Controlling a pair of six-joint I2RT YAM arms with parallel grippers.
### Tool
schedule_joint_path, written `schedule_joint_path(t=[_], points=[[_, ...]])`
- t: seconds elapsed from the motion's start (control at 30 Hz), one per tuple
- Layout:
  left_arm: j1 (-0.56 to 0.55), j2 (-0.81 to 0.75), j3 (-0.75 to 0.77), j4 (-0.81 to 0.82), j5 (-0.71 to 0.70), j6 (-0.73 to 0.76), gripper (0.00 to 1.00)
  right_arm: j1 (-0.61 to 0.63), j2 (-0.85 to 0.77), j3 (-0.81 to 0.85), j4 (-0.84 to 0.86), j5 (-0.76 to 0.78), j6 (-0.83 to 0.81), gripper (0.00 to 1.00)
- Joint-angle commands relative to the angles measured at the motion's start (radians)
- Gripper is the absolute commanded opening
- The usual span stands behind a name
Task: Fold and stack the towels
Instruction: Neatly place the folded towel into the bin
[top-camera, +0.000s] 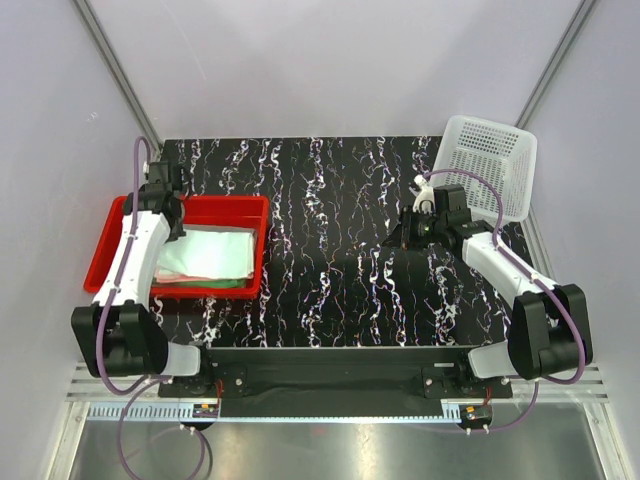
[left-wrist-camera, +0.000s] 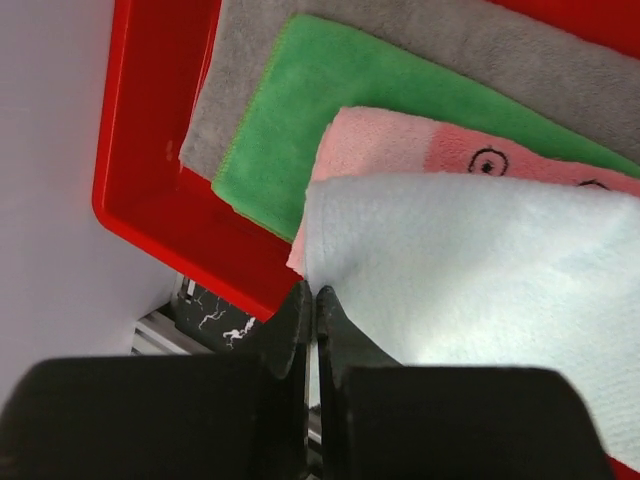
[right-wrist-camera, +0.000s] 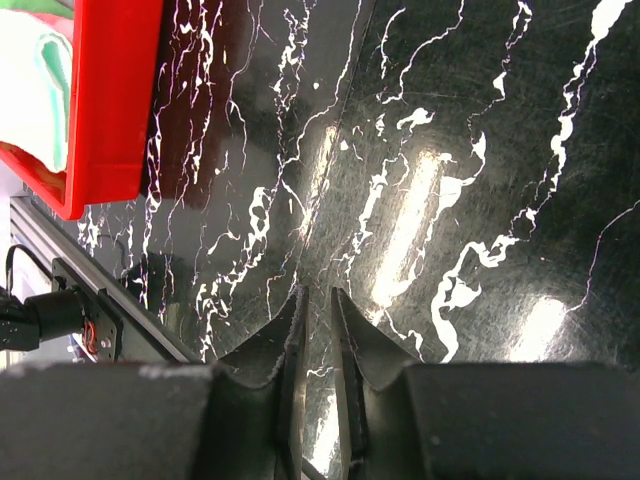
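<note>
The towels lie folded in a stepped stack inside the red tray (left-wrist-camera: 150, 120). The grey one (left-wrist-camera: 480, 50) is at the bottom, then the bright green (left-wrist-camera: 330, 110), the salmon-pink (left-wrist-camera: 390, 145), and the pale mint one (left-wrist-camera: 470, 270) on top. My left gripper (left-wrist-camera: 312, 293) is shut just above the mint towel's corner, with nothing between its fingers. From above, the stack (top-camera: 210, 255) shows mint on top and the left gripper (top-camera: 178, 225) at the tray's back left. My right gripper (right-wrist-camera: 318, 293) hovers over the bare table, jaws a narrow gap apart and empty.
A white perforated basket (top-camera: 490, 165) leans at the back right corner of the black marbled table (top-camera: 320, 230). The red tray (top-camera: 262, 240) stands at the table's left side. Grey walls close in on both sides.
</note>
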Motion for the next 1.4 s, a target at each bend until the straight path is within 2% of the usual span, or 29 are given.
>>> schedule_joint_path(t=[0.0, 0.03, 0.1, 0.13, 0.27, 0.33, 0.4, 0.43, 0.5, 0.53, 0.6, 0.7, 0.8, 0.97, 1.1, 1.2, 1.37], points=[[0.042, 0.076, 0.005, 0.061, -0.035, 0.001, 0.03, -0.001, 0.015, 0.041, 0.032, -0.012, -0.023, 0.21], [0.044, 0.092, 0.007, 0.072, -0.044, 0.001, 0.12, -0.001, 0.018, 0.041, 0.032, -0.012, -0.024, 0.21], [0.044, 0.15, 0.037, 0.061, -0.038, -0.008, 0.45, -0.001, 0.021, 0.044, 0.024, -0.01, -0.028, 0.23], [0.044, 0.173, 0.078, 0.028, -0.082, -0.023, 0.56, -0.002, 0.021, 0.044, 0.021, -0.007, -0.029, 0.25], [0.042, 0.224, 0.175, -0.022, -0.142, -0.06, 0.56, -0.001, 0.015, 0.051, 0.009, 0.013, -0.028, 0.32], [0.044, 0.2, 0.197, -0.006, -0.064, -0.054, 0.59, 0.001, 0.011, 0.064, -0.005, 0.024, -0.024, 0.41], [0.042, 0.154, 0.217, 0.02, 0.054, -0.051, 0.99, -0.001, 0.002, 0.089, -0.028, 0.039, -0.012, 0.67], [0.044, 0.135, 0.217, 0.052, 0.191, -0.053, 0.99, -0.001, -0.002, 0.1, -0.04, 0.044, -0.008, 0.97], [0.041, 0.077, 0.203, 0.113, 0.367, -0.045, 0.99, -0.001, -0.024, 0.138, -0.071, 0.059, 0.002, 1.0], [0.036, 0.057, 0.194, 0.136, 0.512, -0.053, 0.99, -0.001, -0.035, 0.147, -0.078, 0.065, 0.005, 1.0], [0.001, -0.009, 0.153, 0.216, 0.672, -0.048, 0.99, -0.001, -0.073, 0.185, -0.097, 0.09, 0.008, 1.0], [-0.083, -0.093, 0.082, 0.309, 0.813, -0.051, 0.99, -0.001, -0.133, 0.233, -0.109, 0.192, 0.057, 1.0], [-0.178, -0.171, 0.016, 0.387, 0.904, -0.083, 0.99, -0.001, -0.179, 0.282, -0.14, 0.336, 0.136, 1.0], [-0.248, -0.293, -0.094, 0.555, 1.024, -0.198, 0.99, -0.001, -0.262, 0.343, -0.233, 0.398, 0.117, 1.0], [-0.292, -0.392, -0.223, 0.777, 1.058, -0.309, 0.99, -0.002, -0.316, 0.354, -0.261, 0.43, 0.097, 1.0], [-0.304, -0.431, -0.242, 0.771, 1.015, -0.294, 0.99, -0.001, -0.354, 0.339, -0.255, 0.438, 0.085, 1.0], [-0.304, -0.4, -0.182, 0.693, 1.012, -0.234, 0.99, -0.001, -0.384, 0.333, -0.269, 0.452, 0.094, 1.0]])
